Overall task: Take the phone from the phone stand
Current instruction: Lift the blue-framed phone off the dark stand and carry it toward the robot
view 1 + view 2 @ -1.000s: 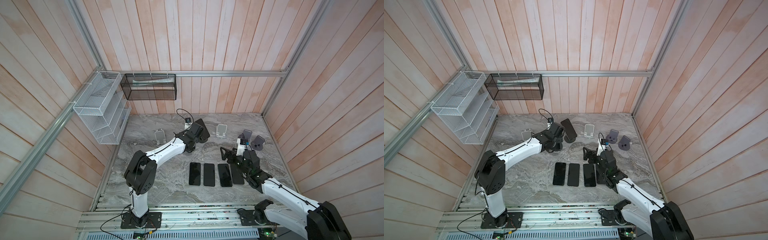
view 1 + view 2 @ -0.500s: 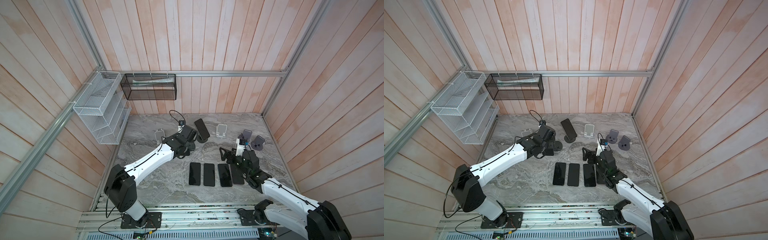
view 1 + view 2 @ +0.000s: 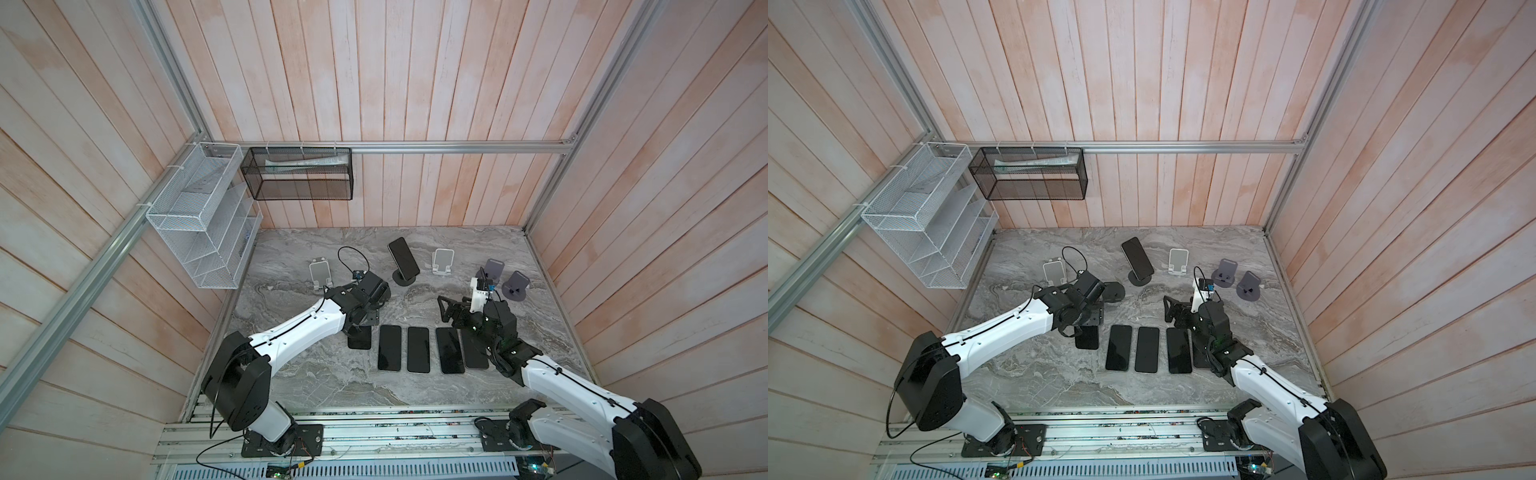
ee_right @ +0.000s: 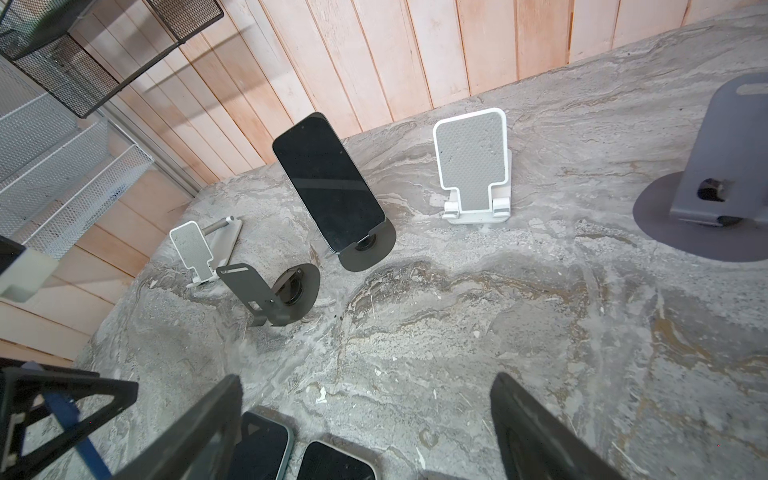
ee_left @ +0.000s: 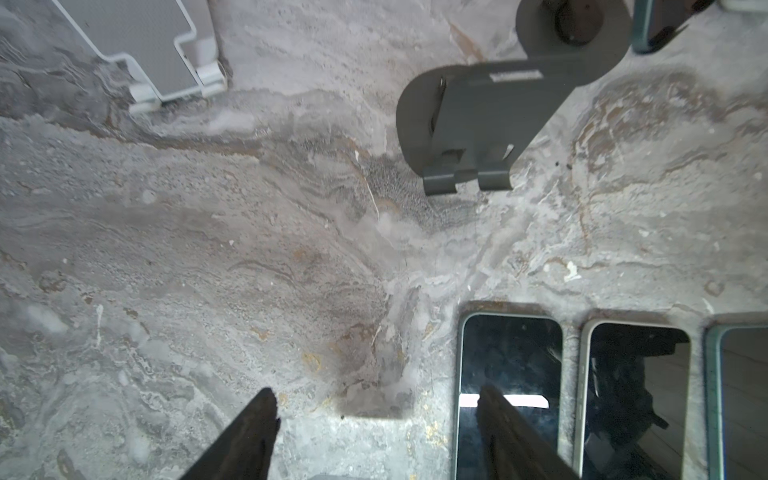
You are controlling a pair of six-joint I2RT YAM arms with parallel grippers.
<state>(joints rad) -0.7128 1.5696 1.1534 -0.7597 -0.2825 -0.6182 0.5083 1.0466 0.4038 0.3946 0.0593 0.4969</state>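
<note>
Leaning back on its dark stand [image 4: 368, 249], the phone [image 4: 328, 180] lies beyond the right gripper [image 4: 365, 419], whose jaws gape empty; the left gripper [image 5: 376, 419], part-spread and empty, sits off to the left.

Bench [image 3: 316, 386]: grey marbled, brownish veins. Phone [image 4: 328, 183]: black screen, on dark grey stand [image 4: 370, 249]. Second stand [image 4: 473, 166]: white, grey pad. Walls [image 3: 415, 83]: pale pink-and-white planks. Baskets: one white mesh [image 3: 199, 224], one black mesh [image 3: 299, 174].

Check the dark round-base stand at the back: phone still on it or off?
On. The phone leans tilted on the dark stand, its lower edge at the base; no hand touches it.
</note>
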